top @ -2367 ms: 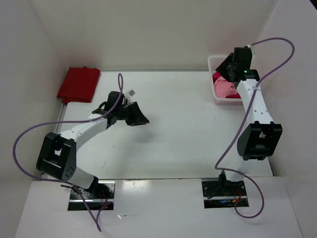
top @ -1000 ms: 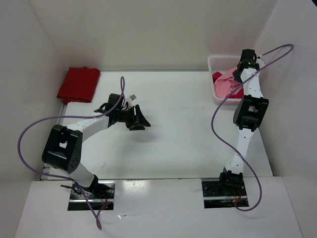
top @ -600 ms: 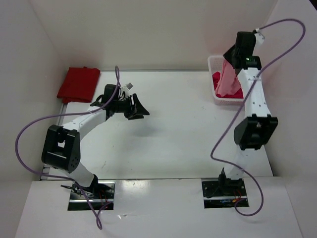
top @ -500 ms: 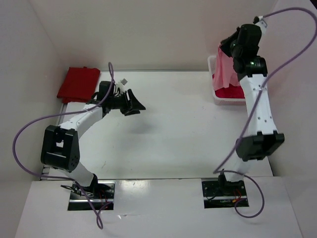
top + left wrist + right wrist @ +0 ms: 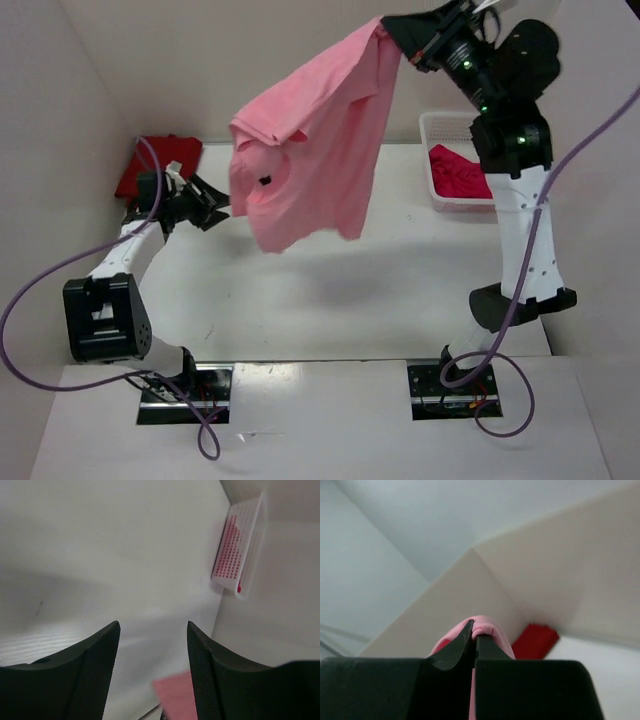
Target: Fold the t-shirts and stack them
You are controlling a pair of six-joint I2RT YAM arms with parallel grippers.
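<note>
High over the table's middle: light pink t-shirt hangs spread in the air, clear of the table. Its top edge is up at the far right and its loose hem drops toward the near left.
Top far right: right gripper has its jaws pressed together on a bunched fold of the light pink t-shirt. The right wrist view shows the cloth pinched at the tips.
Far right of the table: crimson-pink t-shirt lies crumpled inside the white mesh basket.
Far left corner: dark red t-shirt lies flat, partly hidden by the left arm.
Left side, just near of the dark red t-shirt: left gripper is low over the table with its fingers apart and nothing between them. It points right toward the hanging pink cloth. Whether it touches that cloth's edge cannot be told.
</note>
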